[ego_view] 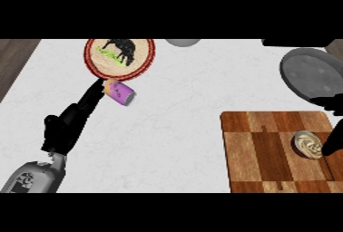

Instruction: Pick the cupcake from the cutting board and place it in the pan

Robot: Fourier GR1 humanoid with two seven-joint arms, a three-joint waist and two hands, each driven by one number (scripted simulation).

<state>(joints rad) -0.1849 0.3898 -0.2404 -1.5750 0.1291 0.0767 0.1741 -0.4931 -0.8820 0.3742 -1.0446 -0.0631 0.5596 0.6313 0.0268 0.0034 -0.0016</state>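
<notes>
Nearest, lower left: left hand [61,129], black, on a grey forearm, fingers stretched straight up the white counter [181,113], holding nothing. Fingertips lay at or just beside a purple can [120,92] tipped on its side; contact could not be judged.

Lower right: wooden cutting board [268,154], chequered. The cupcake [307,144] sat on its right part, pale swirled top showing.

Right edge: right hand [333,140], only two dark parts of it visible, one at the pan's near edge, the other touching or overlapping the cupcake's right side; whether its fingers were spread or closed could not be told.

Beyond the board: grey pan [312,72], near the right edge, apart from the cupcake.

Far left: round woven plate [119,52] with red rim and black animal figure, just past the can.

Far edge: grey rounded object [182,42], cut off by the view.
</notes>
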